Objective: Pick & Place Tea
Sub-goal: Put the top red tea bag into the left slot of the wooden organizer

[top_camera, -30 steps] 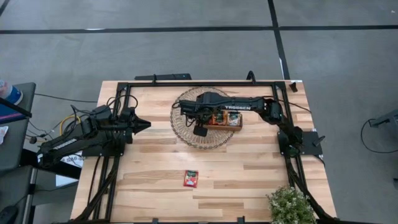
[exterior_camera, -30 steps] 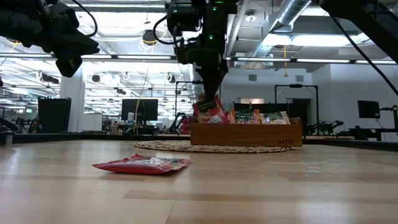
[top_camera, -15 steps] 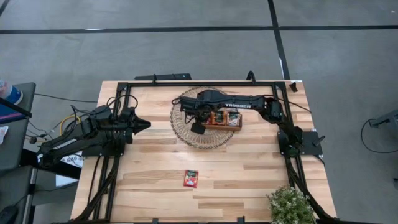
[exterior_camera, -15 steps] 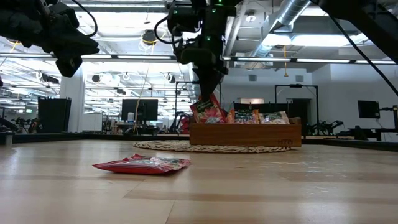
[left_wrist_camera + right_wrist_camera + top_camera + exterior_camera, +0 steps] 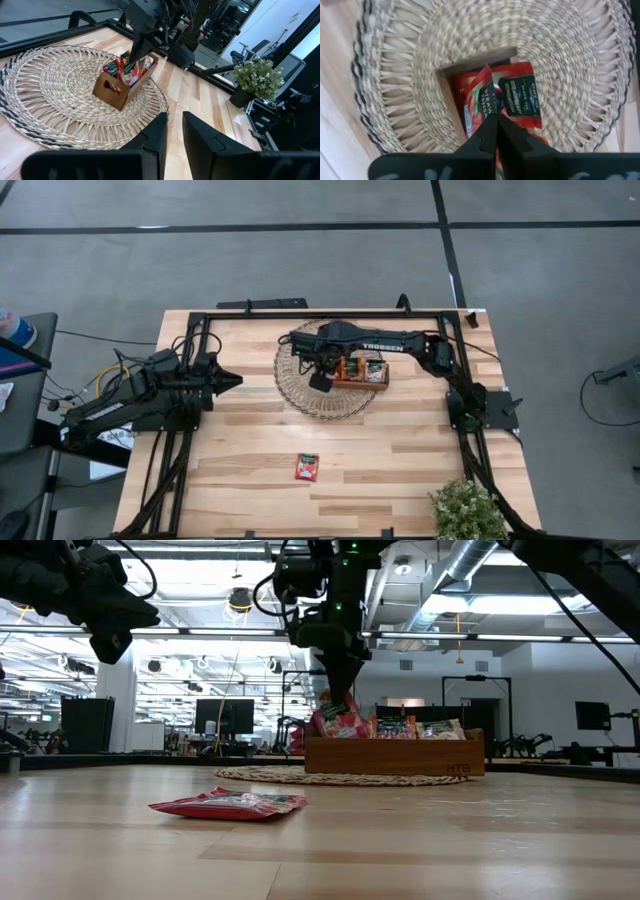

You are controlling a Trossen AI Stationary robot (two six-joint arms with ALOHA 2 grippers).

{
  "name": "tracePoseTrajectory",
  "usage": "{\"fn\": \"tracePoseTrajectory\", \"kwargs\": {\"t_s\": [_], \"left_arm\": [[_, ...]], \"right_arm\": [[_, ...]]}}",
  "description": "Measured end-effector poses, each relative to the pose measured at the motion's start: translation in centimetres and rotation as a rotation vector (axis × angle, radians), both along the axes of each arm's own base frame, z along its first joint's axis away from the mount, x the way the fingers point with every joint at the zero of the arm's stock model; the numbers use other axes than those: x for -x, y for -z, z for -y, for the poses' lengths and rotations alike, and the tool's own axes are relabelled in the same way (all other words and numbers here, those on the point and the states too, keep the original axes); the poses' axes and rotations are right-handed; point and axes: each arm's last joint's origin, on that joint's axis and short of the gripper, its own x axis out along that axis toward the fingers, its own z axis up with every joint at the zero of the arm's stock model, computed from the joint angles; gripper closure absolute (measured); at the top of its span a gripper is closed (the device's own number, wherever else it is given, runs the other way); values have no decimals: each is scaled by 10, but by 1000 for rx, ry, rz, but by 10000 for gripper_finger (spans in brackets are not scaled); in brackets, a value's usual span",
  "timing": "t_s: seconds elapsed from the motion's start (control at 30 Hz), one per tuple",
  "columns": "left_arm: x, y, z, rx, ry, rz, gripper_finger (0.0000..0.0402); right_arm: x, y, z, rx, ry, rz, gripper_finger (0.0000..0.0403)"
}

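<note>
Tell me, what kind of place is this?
Probably a robotics lab or open workshop: a wooden table in a black frame carries two robot arms, and behind it the low view shows monitors, ceiling ducts and strip lights.

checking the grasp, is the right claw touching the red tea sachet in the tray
Touching. The right wrist view shows the right claw pinching the red tea sachet over the wooden tray.
</note>
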Motion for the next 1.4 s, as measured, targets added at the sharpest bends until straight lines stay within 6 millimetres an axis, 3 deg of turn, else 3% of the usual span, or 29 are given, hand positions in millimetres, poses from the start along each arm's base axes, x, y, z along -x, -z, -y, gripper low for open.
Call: {"fn": "tracePoseTrajectory", "kwargs": {"t_s": [0.7,1.2,1.4], "left_arm": [[0,0,0,1,0,0,351],[0,0,0,2,-1,0,351],[0,0,0,3,0,0,351]], "right_arm": [[-2,-10,13,16,45,92,403],[-1,-9,11,9,54,84,403],[7,-27,8,34,65,103,403]]}}
